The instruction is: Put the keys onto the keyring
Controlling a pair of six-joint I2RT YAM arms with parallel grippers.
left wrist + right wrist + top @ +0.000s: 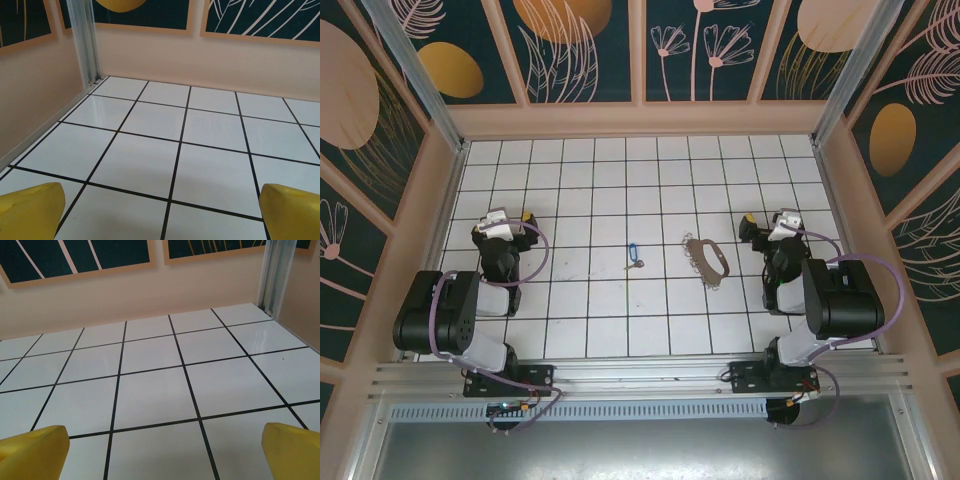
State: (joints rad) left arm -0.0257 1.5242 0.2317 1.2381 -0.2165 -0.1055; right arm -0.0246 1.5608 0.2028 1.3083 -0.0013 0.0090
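Looking down from the overhead camera first, finds a tiny thin silvery key with a bright blue oval head (pixel 634 257) lying flat near the middle of the white, black-gridded tiled bench (pixel 590 325). Puts the tan-brown oval keyring with small silvery metal bits along one edge (pixel 707 259) on the key's right, flat too, near it but not touching. Shows the left end effector (pixel 505 217) well off to the left of the key and the right end effector (pixel 775 222) nearer, to the right of the keyring, both arms folded back toward their bases and holding nothing (a parked, ready stance, by the look of it). Reads as a deliberate layout, with key and keyring set between the two arms, within reach of either, one piece nearer each side.

Turning to the left wrist camera, catches the yellow fingers (pixel 30 210) of the left end effector (pixel 160 212) at the bottom corners, spread wide, with bare tiles between them and a peach-coloured wall (pixel 165 55) beyond.

Moving to the right wrist camera, gives the same account of the right end effector (pixel 161 452): yellow fingers (pixel 30 452) splayed wide apart over bare tile, gripping nothing.

Judging from all this, leaves the task unstarted, with the key not yet on the keyring. Calls, probably, for one arm to pin or lift the keyring while the other picks up the thin key by its blue head, a fiddly pinch off a flat surface.
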